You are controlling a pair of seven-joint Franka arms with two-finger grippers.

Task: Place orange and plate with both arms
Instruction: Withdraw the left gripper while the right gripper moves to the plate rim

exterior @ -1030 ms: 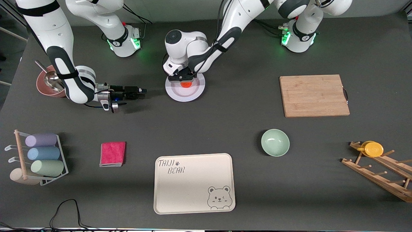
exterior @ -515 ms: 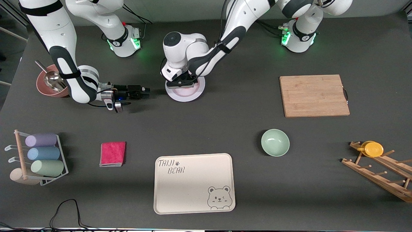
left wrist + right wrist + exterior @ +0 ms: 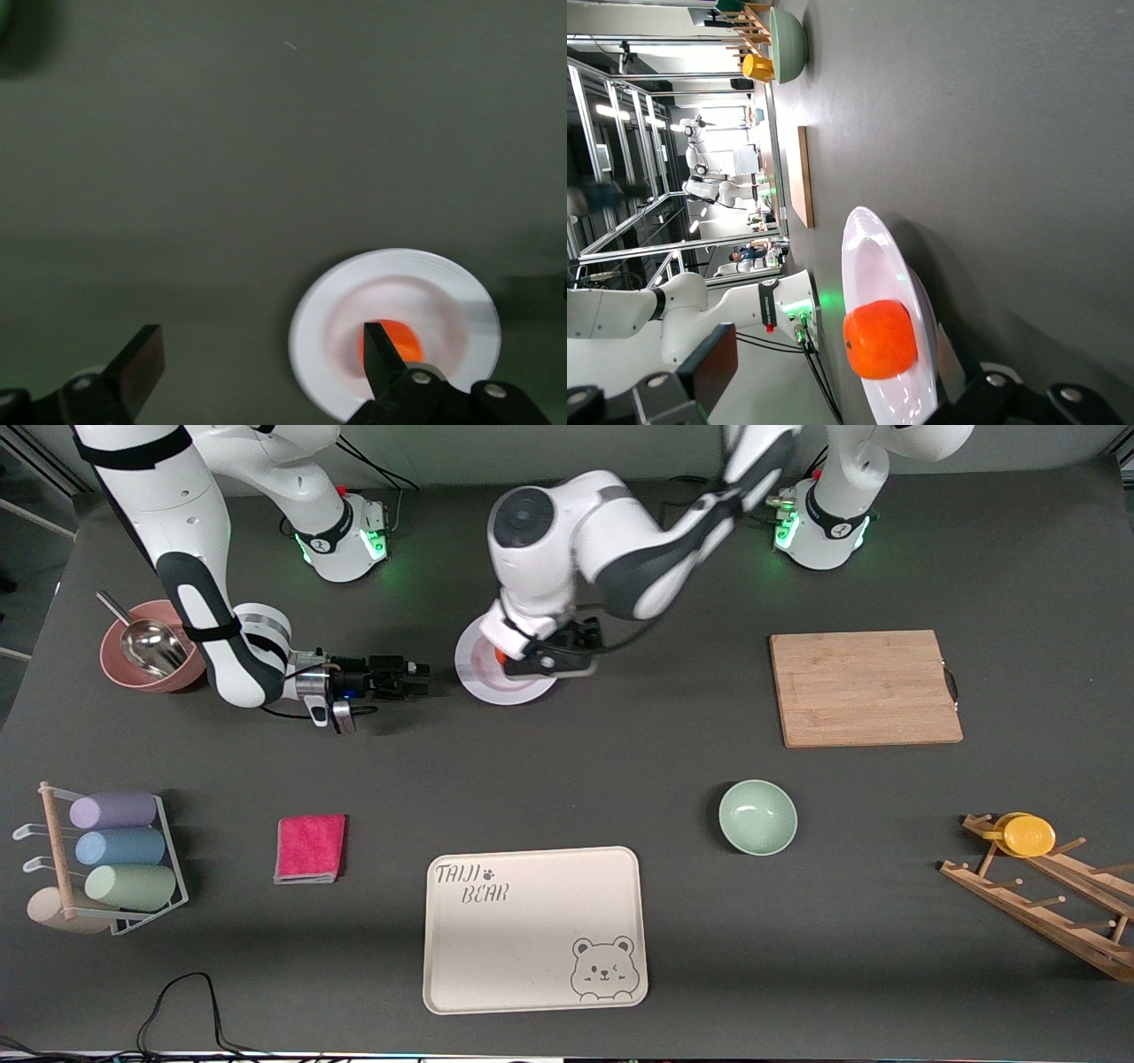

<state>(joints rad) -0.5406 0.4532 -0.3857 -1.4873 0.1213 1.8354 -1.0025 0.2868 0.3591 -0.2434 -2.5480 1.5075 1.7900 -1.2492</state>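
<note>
Orange (image 3: 501,657) sits in the well of the plate (image 3: 483,682), and the plate rests flat on the counter (image 3: 620,779) between the two bases, at about 12 o'clock from the cream bear tray (image 3: 534,928) and well apart from it. Left tool (image 3: 556,657) hangs over the plate's edge toward the left arm's end, fingers spread wide and holding nothing; the left wrist view shows the orange (image 3: 394,341) lying free just beside one finger (image 3: 376,350). Right tool (image 3: 415,679) lies low and level just beside the plate's rim toward the right arm's end, at roughly 9 o'clock of the plate as the front camera shows it, fingers apart and empty, not yet touching. Right wrist view has the rim (image 3: 864,257) edge-on with the orange (image 3: 879,339) on it. Step in hand, as I judge it: right tool takes the plate by its rim. To do it well, slide in level so one finger goes under the wide flat rim and the other over it, then close firmly. Keep the plate level when lifting, since a round orange probably rolls at any tilt. Left arm should clear upward first so the two tools don't meet.
</note>
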